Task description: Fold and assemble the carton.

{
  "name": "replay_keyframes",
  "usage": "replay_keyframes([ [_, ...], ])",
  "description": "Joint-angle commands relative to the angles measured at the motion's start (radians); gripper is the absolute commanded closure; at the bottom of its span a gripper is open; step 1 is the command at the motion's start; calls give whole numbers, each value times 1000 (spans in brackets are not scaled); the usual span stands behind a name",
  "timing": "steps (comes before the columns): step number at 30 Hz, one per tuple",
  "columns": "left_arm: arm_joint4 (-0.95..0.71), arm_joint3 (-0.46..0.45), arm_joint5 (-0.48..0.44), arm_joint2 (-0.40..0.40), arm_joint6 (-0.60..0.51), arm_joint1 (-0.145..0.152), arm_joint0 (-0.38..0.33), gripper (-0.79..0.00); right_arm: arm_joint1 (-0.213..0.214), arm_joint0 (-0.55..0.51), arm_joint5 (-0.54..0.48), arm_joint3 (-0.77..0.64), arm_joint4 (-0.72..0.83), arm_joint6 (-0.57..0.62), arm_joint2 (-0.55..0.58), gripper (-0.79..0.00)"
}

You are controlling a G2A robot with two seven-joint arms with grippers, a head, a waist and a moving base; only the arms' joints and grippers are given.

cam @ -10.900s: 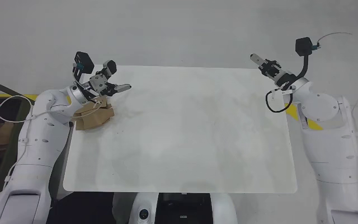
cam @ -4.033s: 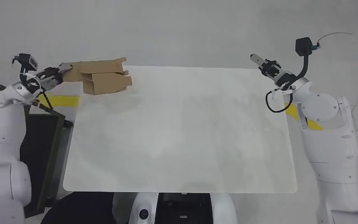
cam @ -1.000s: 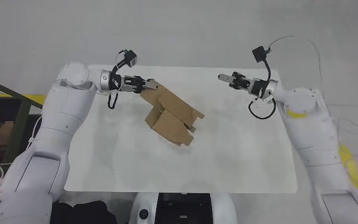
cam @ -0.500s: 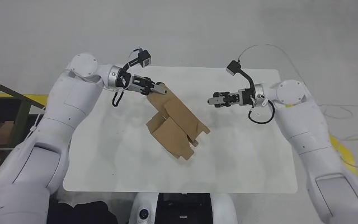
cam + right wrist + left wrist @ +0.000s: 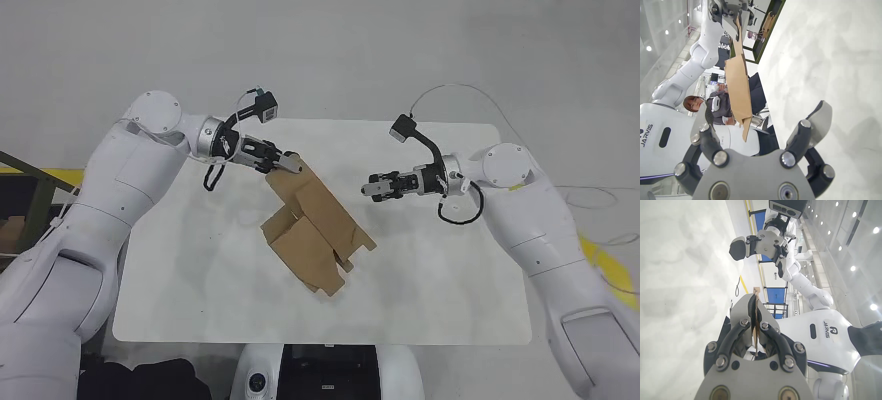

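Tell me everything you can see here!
carton: 1, brown, flat and unfolded, held over the table's middle
table: 1, white, under both arms
bin: 1, dark green, by the table's left side
left gripper: 1, grey and black, shut on the carton's far end
right gripper: 1, grey and black, open, beside the carton, not touching it
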Motion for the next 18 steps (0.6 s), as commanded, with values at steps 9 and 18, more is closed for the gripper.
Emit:
replay_keyframes([
  [9,-23,-38,24,-20,3,3,31,0,-4,-16,-4,-46,-40,-4,-30,-785],
  [18,-44,-42,24,-7,0,-2,42,0,-30,37,-19,-27,-44,-19,-163,-785],
])
